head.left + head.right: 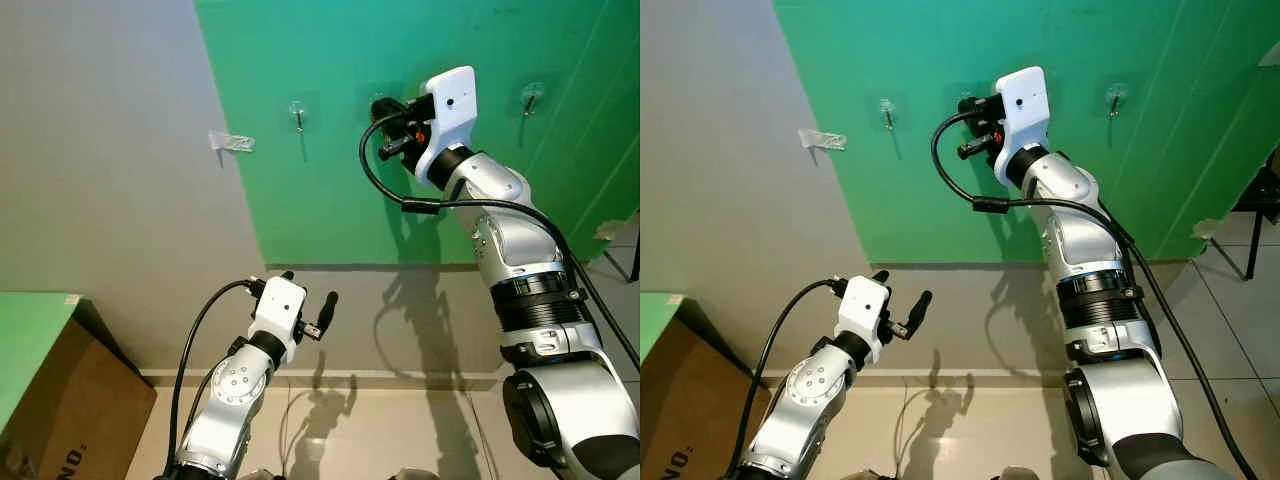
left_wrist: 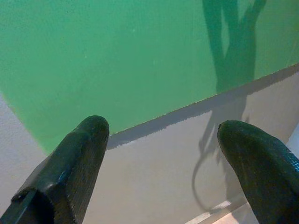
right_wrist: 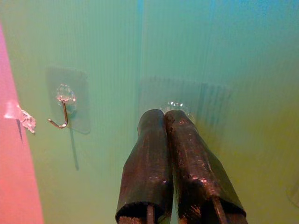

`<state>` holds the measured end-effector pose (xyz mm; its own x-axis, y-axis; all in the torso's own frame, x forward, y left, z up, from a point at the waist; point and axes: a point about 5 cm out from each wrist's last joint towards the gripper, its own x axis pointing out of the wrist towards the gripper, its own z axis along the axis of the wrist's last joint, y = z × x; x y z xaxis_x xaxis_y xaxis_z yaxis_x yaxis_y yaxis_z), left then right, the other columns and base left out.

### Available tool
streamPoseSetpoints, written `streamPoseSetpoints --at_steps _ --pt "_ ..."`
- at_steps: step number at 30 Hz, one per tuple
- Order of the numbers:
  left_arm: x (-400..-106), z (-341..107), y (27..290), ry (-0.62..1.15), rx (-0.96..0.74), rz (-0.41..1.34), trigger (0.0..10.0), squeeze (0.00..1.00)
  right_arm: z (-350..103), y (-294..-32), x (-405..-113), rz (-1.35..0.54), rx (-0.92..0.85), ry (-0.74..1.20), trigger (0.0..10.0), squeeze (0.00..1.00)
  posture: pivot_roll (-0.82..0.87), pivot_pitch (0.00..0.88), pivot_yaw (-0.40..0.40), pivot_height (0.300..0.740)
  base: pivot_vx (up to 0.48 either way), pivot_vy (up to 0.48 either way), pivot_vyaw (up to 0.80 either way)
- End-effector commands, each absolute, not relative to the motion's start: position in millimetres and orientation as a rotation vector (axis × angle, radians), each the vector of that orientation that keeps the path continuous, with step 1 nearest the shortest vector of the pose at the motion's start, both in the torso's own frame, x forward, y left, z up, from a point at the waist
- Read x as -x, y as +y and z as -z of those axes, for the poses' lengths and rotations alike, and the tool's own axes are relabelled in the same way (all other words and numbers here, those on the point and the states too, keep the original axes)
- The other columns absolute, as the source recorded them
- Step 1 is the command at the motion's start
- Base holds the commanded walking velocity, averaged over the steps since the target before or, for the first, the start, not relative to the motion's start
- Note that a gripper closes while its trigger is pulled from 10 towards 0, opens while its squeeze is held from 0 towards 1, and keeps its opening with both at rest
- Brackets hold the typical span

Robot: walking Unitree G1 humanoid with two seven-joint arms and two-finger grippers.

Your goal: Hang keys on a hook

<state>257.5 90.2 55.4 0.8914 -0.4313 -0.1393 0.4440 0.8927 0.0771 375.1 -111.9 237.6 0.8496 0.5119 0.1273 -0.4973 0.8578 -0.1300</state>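
Three clear adhesive hooks hang in a row on the green wall panel (image 1: 330, 200). The left hook (image 1: 298, 113) and the right hook (image 1: 530, 98) hang bare. My right gripper (image 1: 380, 106) is raised to the middle one, and its fingers (image 3: 154, 154) are shut tight together with their tips at that hook's clear pad (image 3: 176, 107). I make out no keys between the fingers or on any hook. The left hook (image 3: 62, 112) is off to one side of them. My left gripper (image 1: 310, 288) is held low before the grey wall, open, with nothing in it.
A cardboard box (image 1: 75, 400) under a green top (image 1: 25, 325) stands at the lower left. A scrap of clear tape (image 1: 232, 142) sticks to the grey wall. A dark chair leg (image 1: 1252, 240) stands at the far right on the tiled floor.
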Motion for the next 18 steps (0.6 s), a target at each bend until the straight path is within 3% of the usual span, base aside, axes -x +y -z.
streamPoseSetpoints --at_steps 1,6,18 --pt "-256.1 -55.2 90.6 0.122 -0.115 0.459 10.0 0.0 -232.6 -112.5 -375.6 -0.51 0.12 -0.156 0.0 0.01 -0.19 0.0 0.07 0.74 0.0 0.0 0.0" --pt "-255.8 -55.2 90.0 0.123 -0.114 0.46 10.0 0.0 -248.8 -120.1 -375.8 -0.414 0.234 -0.287 0.0 0.01 -0.19 0.0 0.071 0.74 0.0 0.0 0.0" --pt "-255.2 -54.8 89.8 0.126 -0.111 0.459 10.0 0.0 -249.7 -131.6 -376.4 -0.346 0.245 -0.317 0.0 0.0 -0.2 0.0 0.071 0.74 0.0 0.0 0.0"
